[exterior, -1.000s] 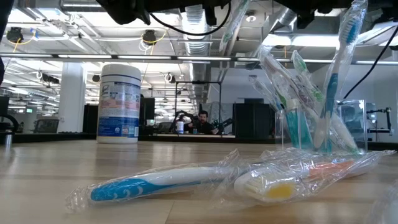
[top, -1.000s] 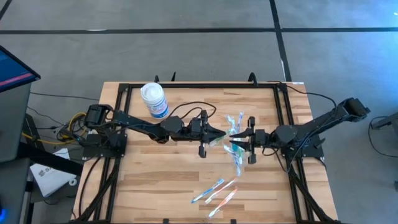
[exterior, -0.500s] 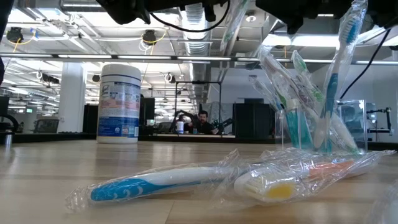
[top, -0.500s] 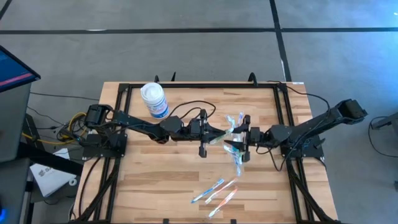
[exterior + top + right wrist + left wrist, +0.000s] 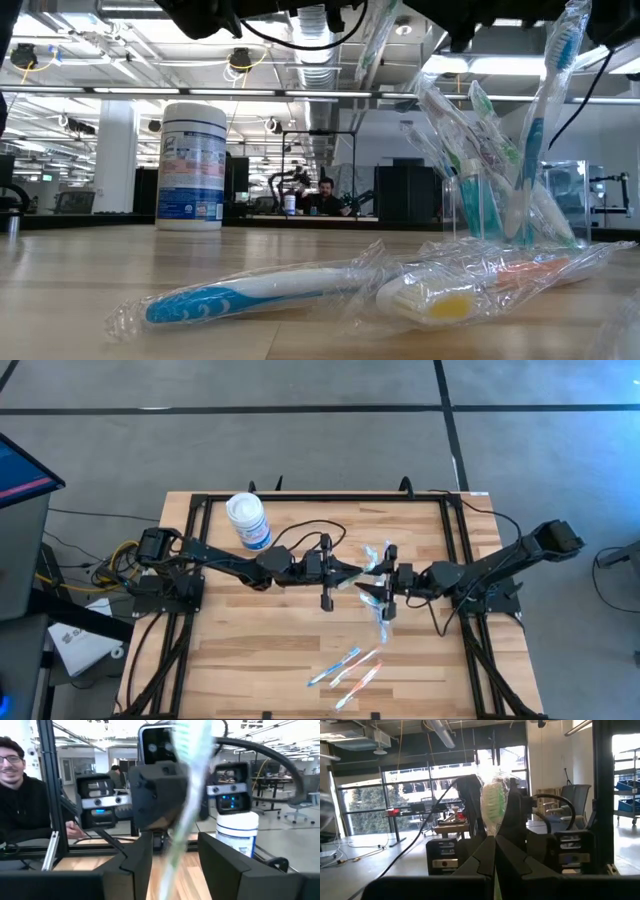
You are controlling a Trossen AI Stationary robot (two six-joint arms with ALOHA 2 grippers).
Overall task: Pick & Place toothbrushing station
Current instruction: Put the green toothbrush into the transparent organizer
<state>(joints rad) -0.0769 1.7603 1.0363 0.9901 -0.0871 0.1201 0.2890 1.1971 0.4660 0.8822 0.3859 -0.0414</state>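
Observation:
My left gripper (image 5: 352,573) hovers over the table's middle, shut on a wrapped toothbrush (image 5: 494,802) with green bristles. My right gripper (image 5: 368,588) faces it from the table's right and is open. Its two fingers (image 5: 139,860) stand on either side of that toothbrush (image 5: 184,815), with a gap showing on each side. A clear cup (image 5: 482,212) holding several toothbrushes and a teal tube stands on the table near both grippers. Three wrapped toothbrushes lie flat nearer the front edge, one blue (image 5: 250,296), one whitish-pink and one orange (image 5: 470,288). My left gripper pinches the wrapped toothbrush between its two fingers, on the handle below the bristled head (image 5: 494,834). The fingers come in level from the table's left and lie across the brush. The brush stands roughly upright, head up, lifted clear of the table.
A white canister with a blue label (image 5: 247,520) stands at the far left of the table. More wrapped toothbrushes (image 5: 345,665) lie near the front edge. A black frame (image 5: 200,500) rims the table. A person (image 5: 20,795) sits beyond the table.
My right gripper has moved toward the table's left, closing in on my left gripper, and now has the held toothbrush between its fingers. The left gripper has stayed in place with the brush.

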